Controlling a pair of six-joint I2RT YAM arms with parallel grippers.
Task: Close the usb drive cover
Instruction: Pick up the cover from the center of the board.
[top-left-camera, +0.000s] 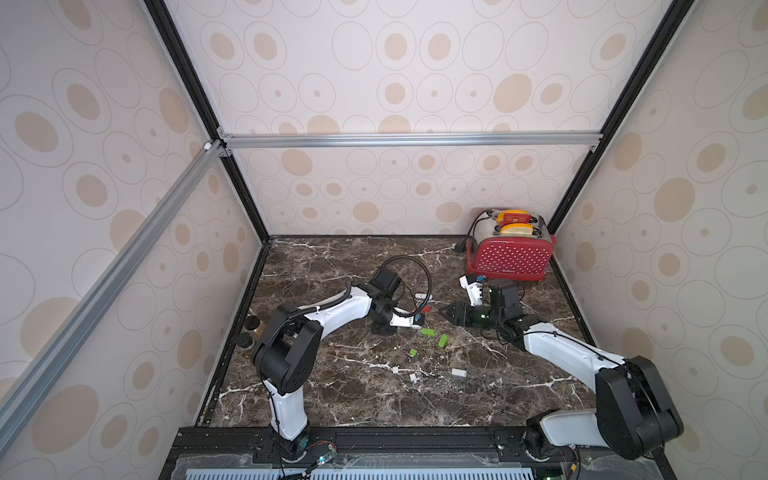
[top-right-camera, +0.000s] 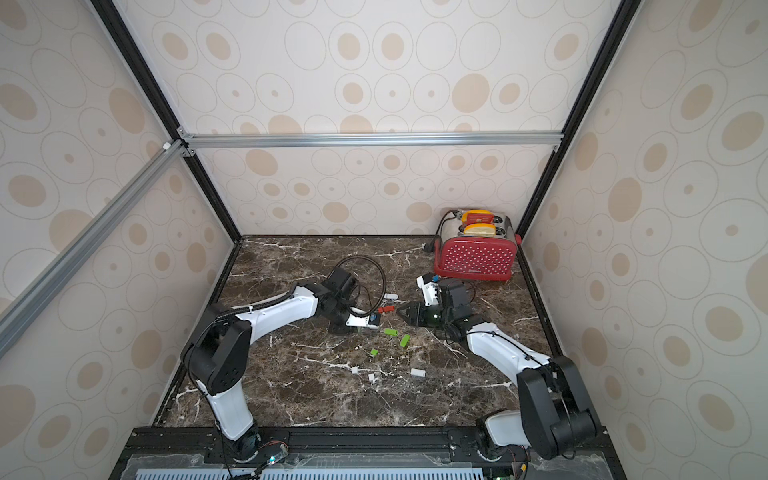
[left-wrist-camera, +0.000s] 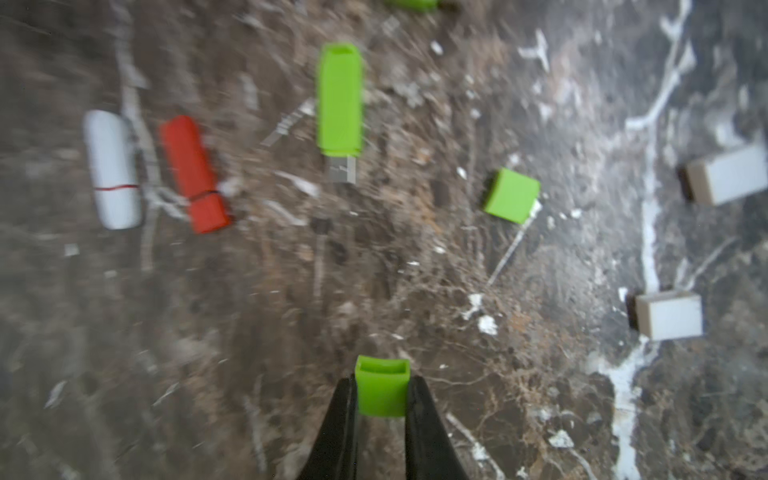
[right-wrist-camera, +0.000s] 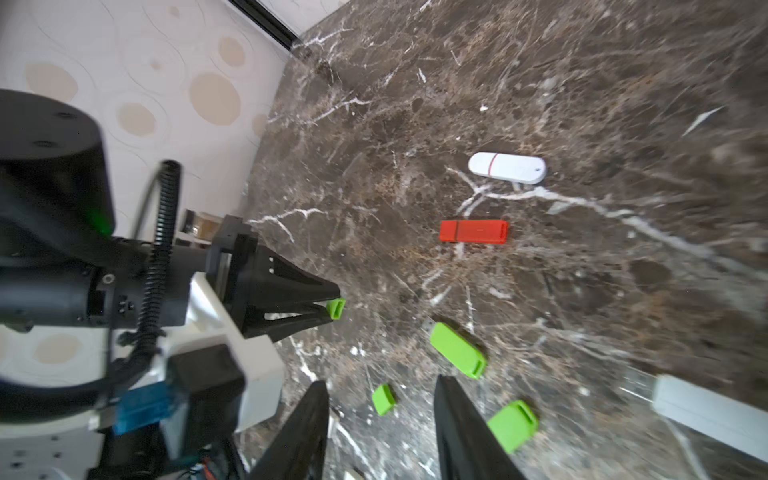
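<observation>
A small green cover (left-wrist-camera: 382, 388) is pinched between the fingers of my left gripper (left-wrist-camera: 383, 380), held above the marble with its hollow end facing away from the jaws. Ahead of it lies a green usb drive (left-wrist-camera: 338, 95) with its metal plug bare and pointing back toward the gripper. The right wrist view shows the same drive (right-wrist-camera: 457, 349) and the held cover (right-wrist-camera: 336, 308). My right gripper (right-wrist-camera: 381, 381) hovers open and holds nothing; in both top views (top-left-camera: 442, 311) (top-right-camera: 399, 311) it faces the left arm across the drives.
A second green drive (top-left-camera: 443, 340) and a loose green cover (top-left-camera: 413, 352) lie nearby. A capped red drive (right-wrist-camera: 473, 232) and a capped white one (right-wrist-camera: 507, 167) sit farther back. White pieces (top-left-camera: 459, 372) lie toward the front. A red toaster (top-left-camera: 511, 257) stands back right, beside a black cable loop (top-left-camera: 429, 282).
</observation>
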